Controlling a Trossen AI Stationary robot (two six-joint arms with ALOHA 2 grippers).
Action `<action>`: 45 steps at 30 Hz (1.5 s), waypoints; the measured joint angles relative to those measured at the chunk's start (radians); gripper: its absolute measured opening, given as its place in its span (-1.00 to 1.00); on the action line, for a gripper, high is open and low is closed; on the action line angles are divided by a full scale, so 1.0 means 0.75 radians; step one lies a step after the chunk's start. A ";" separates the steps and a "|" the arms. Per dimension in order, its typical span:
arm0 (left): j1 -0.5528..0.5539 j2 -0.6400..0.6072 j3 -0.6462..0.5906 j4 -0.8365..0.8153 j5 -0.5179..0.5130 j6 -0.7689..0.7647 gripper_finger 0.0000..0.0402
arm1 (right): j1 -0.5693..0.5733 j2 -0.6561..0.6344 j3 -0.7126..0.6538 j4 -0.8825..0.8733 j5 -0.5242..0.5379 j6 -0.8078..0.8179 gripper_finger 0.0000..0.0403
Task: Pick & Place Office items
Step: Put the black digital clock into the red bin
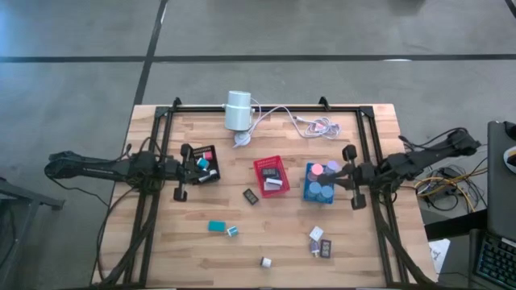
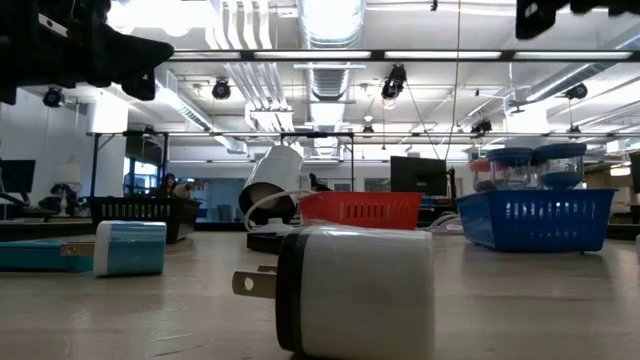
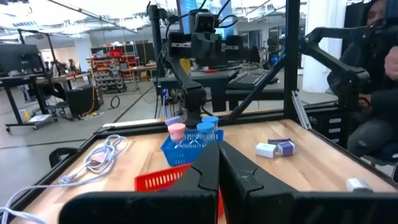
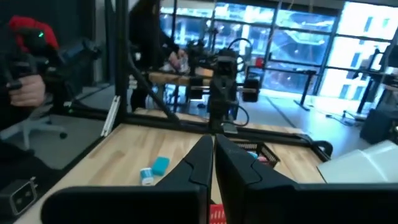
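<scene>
Both claws are closed and empty: the right claw point(image 4: 212, 163) shows its dark fingers pressed together with nothing between them, hanging over the blue plastic mesh tray point(image 1: 310, 192) of clear jars with pink, lilac and blue round lids point(image 1: 318, 170), and the left claw point(image 3: 219, 167) is likewise pinched shut over the black mesh tray point(image 1: 211, 152) at the wooden slatted table's point(image 1: 161, 250) left side.

Loose office items lie scattered on the front of the table: a teal rectangular block point(image 1: 216, 226), a small white-and-teal piece point(image 1: 232, 232) just beside it, a white plug-in charger cube point(image 1: 265, 262), a dark flat block point(image 1: 251, 196) near the red mesh tray point(image 1: 260, 167), and a white and dark pair point(image 1: 320, 240) at the right.

My judgement is that the next pick begins by opening a claw fully before descending, then straddling an item across its short side. The teal block's long axis runs roughly left to right across the table, so fingers should close front to back. The charger's prongs point(image 2: 255, 284) point left in the low view; grip its flat white faces, not the prongs.
</scene>
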 joint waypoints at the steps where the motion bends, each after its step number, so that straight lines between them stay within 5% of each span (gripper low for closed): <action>1: 0.000 -0.001 0.000 -0.012 0.000 0.009 -0.97 | -0.001 -0.013 -0.043 0.046 0.003 0.000 -0.94; 12: 0.001 -0.005 0.000 -0.102 -0.127 0.084 -0.97 | -0.006 -0.068 -0.371 0.463 0.015 -0.015 -0.94; 20: 0.001 -0.005 0.000 -0.103 -0.132 0.108 -0.97 | -0.108 -0.252 -0.434 0.471 0.014 -0.069 -0.94; 31: 0.001 -0.005 0.000 -0.101 -0.147 0.203 -0.98 | -0.200 -0.683 -0.425 0.007 -0.159 -0.048 -0.94; 34: 0.000 -0.005 0.000 -0.100 -0.147 0.210 -0.98 | -0.202 -0.683 -0.430 -0.061 -0.266 -0.012 -0.94; 45: -0.003 0.051 0.052 -0.098 -0.157 0.142 -0.98 | -0.203 -0.676 -0.460 -0.054 -0.265 -0.005 -0.94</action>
